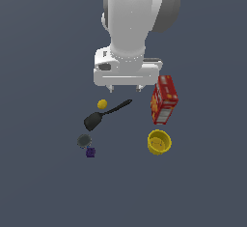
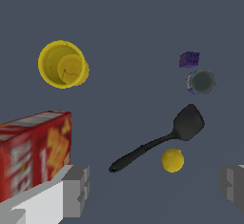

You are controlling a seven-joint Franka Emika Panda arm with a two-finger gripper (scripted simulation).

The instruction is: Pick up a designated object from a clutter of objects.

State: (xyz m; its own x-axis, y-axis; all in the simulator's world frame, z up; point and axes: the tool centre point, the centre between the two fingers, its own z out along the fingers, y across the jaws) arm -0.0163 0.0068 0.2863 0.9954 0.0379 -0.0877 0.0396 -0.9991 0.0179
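Observation:
The small yellow-orange ball (image 1: 102, 104) lies on the dark floor beside the black spatula (image 1: 103, 114). In the wrist view the ball (image 2: 172, 160) sits just below the spatula's (image 2: 157, 144) handle. My gripper (image 1: 125, 89) hangs above the floor, open and empty, a little toward the exterior view's right of the ball. In the wrist view the gripper (image 2: 155, 189) has its grey fingers (image 2: 76, 189) spread wide, and the ball shows in the gap between them, below. Nothing is held.
A red box (image 1: 164, 99) (image 2: 33, 154) stands close to one finger. A yellow hollow cup (image 1: 159, 142) (image 2: 63, 64) lies beyond it. A small dark grey round thing (image 1: 84, 140) (image 2: 201, 81) and a tiny purple cube (image 1: 90, 152) (image 2: 189, 59) lie past the spatula blade.

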